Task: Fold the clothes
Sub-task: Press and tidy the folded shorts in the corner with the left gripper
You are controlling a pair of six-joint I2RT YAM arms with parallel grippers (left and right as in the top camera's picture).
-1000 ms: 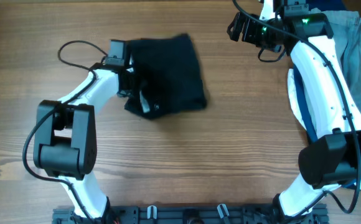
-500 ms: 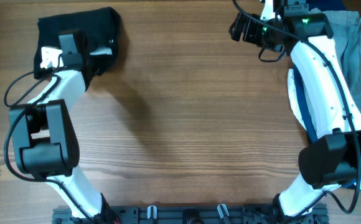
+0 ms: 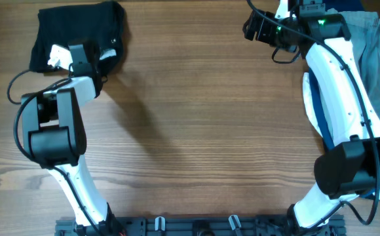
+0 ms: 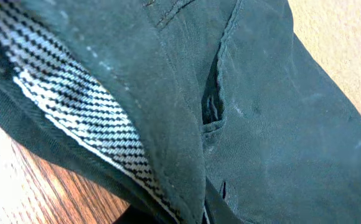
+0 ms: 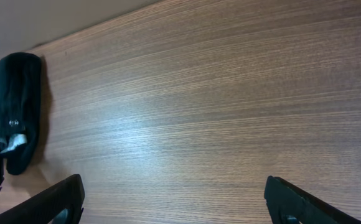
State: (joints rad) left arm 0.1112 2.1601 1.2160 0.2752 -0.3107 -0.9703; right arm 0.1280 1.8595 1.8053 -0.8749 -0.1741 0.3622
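**1. Bench.** The brown wood-grain bench (image 3: 196, 131) carries all items.

**2. Non-task pile.** Light-blue denim w/ dark blue and white cloth (image 3: 373, 46) lies at the right edge, partly under the white right arm (image 3: 334, 72). Not part of the job.

**3. Task item, pos.** The pair of black fabric shorts (image 3: 78, 26) lies bunched in the far-left corner of the bench. A checked grey-white pocket lining (image 3: 56, 56) shows at its near-left edge. In the right wrist view the shorts appear as a dark lump at far left (image 5: 15, 93).

**4. Handling (est.).** Light, soft, limp, not fragile. Unsupported parts will prob. droop, and stacked layers will slide on each other. Best purchase is at a seam, hem or waistband, pinching through all layers. Avoid the loose lining, as it would likely pull out.

**5. Fingers vs. item.**
- The white left arm (image 3: 78, 84) ends over the near edge of the shorts.
- The left wrist view is filled w/ black cloth (image 4: 280, 124) and lining (image 4: 75, 106) at very close range.
- The left fingers are nearly closed, not spread.
- The right fingers (image 5: 59, 199) are spread wide and hold nothing. They sit over bare bench at the far right, well apart from the shorts.
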